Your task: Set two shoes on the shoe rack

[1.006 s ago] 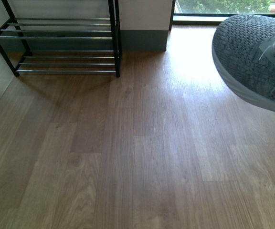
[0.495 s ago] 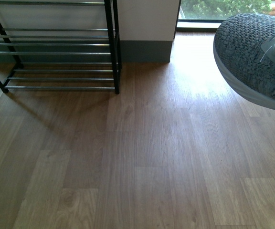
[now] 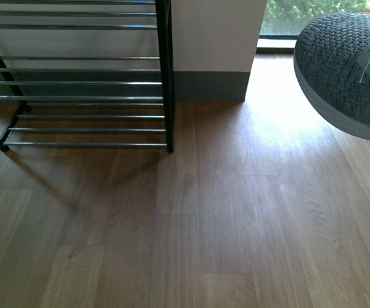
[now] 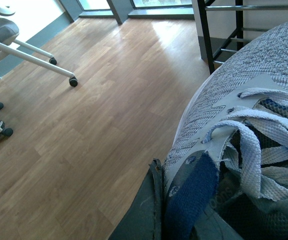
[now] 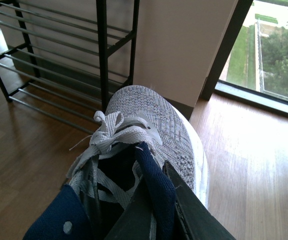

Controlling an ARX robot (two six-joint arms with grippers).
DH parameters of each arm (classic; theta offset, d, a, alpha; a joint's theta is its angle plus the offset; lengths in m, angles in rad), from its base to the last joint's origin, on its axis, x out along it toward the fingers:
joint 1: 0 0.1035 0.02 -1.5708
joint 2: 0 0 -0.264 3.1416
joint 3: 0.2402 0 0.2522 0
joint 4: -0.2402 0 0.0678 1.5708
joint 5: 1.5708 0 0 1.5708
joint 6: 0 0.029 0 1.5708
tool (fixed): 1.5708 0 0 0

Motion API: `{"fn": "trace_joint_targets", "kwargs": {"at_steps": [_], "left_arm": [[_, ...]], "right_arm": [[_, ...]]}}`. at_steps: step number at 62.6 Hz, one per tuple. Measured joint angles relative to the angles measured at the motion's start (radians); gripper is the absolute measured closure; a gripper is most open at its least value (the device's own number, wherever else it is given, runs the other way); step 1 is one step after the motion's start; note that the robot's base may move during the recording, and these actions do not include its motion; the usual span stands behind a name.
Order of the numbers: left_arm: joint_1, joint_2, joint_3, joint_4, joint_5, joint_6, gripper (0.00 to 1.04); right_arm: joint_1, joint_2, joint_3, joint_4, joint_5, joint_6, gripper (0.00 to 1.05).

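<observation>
Each gripper holds one grey knit sneaker with a white sole. In the left wrist view my left gripper (image 4: 176,185) is shut on the navy-lined collar of a grey sneaker (image 4: 244,95), toe towards the shoe rack (image 4: 204,35). My right gripper (image 5: 151,180) pinches the navy collar of the other grey sneaker (image 5: 156,117), held above the floor, toe towards the shoe rack (image 5: 102,50). The front view shows a sneaker toe (image 3: 342,70) in the air at the upper right. There the shoe rack (image 3: 167,77) stands at the upper left, its chrome rods bare.
A white wall with a grey skirting board (image 3: 211,85) stands right of the rack, and a floor-level window (image 5: 276,55) lies beyond it. A wheeled office chair (image 4: 14,42) stands on the wood floor (image 3: 191,224) off to one side in the left wrist view.
In the front view the rack has grown larger and slid lower and rightward, so the view has closed in on it. The sneaker stays at the upper right.
</observation>
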Motion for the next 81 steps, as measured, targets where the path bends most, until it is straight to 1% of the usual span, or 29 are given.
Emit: {"fn": "trace_joint_targets", "kwargs": {"at_steps": [42, 51, 54, 62, 68, 81], "left_arm": [[0.0, 0.0, 0.0, 0.0, 0.001, 0.0, 1.04], [0.012, -0.002, 0.0, -0.001, -0.007, 0.0, 1.04], [0.009, -0.002, 0.0, -0.001, -0.014, 0.0, 1.04], [0.004, 0.0, 0.0, -0.001, 0.009, 0.0, 1.04], [0.003, 0.0, 0.0, -0.001, 0.001, -0.001, 1.04], [0.003, 0.0, 0.0, -0.001, 0.0, -0.001, 1.04]], "right_arm": [[0.0, 0.002, 0.0, 0.0, -0.001, 0.0, 1.04], [0.008, 0.001, 0.0, 0.0, -0.03, 0.0, 1.04], [0.006, 0.001, -0.001, 0.0, -0.027, 0.001, 1.04], [0.003, 0.001, -0.002, 0.0, 0.002, 0.0, 1.04], [0.001, 0.001, -0.002, 0.0, 0.004, 0.0, 1.04], [0.003, 0.001, -0.002, 0.0, -0.021, 0.0, 1.04]]}}
